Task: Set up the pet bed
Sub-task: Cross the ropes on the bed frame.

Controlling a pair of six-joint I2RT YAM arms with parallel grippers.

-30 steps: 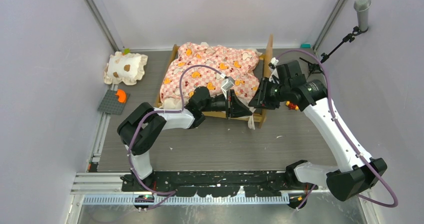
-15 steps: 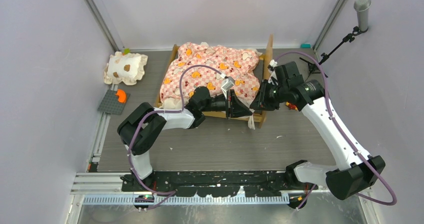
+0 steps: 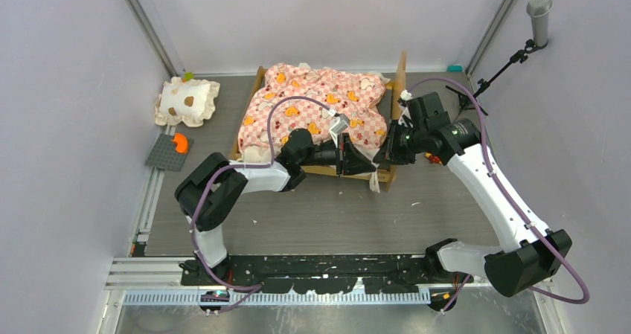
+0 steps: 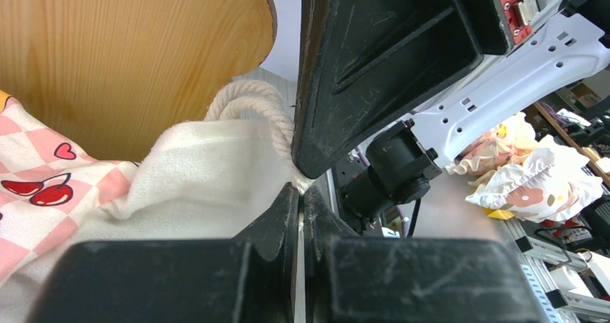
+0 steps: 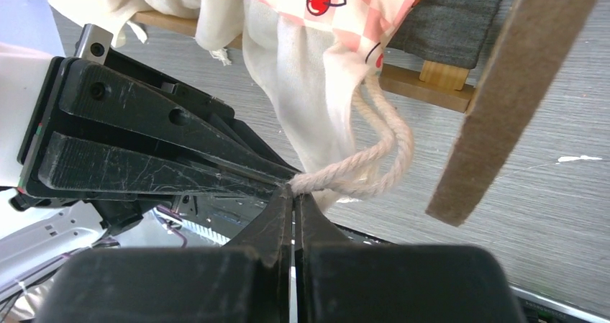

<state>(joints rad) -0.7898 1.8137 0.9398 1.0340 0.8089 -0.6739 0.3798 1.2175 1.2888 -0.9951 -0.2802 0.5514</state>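
Pet bed (image 3: 320, 109): your right arm (image 3: 491, 193) eases toward 9 o'clock, right gripper (image 5: 293, 197) clamped on the tie cord (image 5: 356, 172); left gripper (image 4: 298, 201) stays pinched together; tying unfinished.

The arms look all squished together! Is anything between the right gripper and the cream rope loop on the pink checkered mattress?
Nothing visible is. The right gripper already pinches the cream rope loop hanging off the pink checkered mattress. The left gripper pinches the rope too, right beside it.

Arms angled inward, left end effector (image 4: 298, 197) and right end effector (image 5: 291, 197) closed, tips meeting
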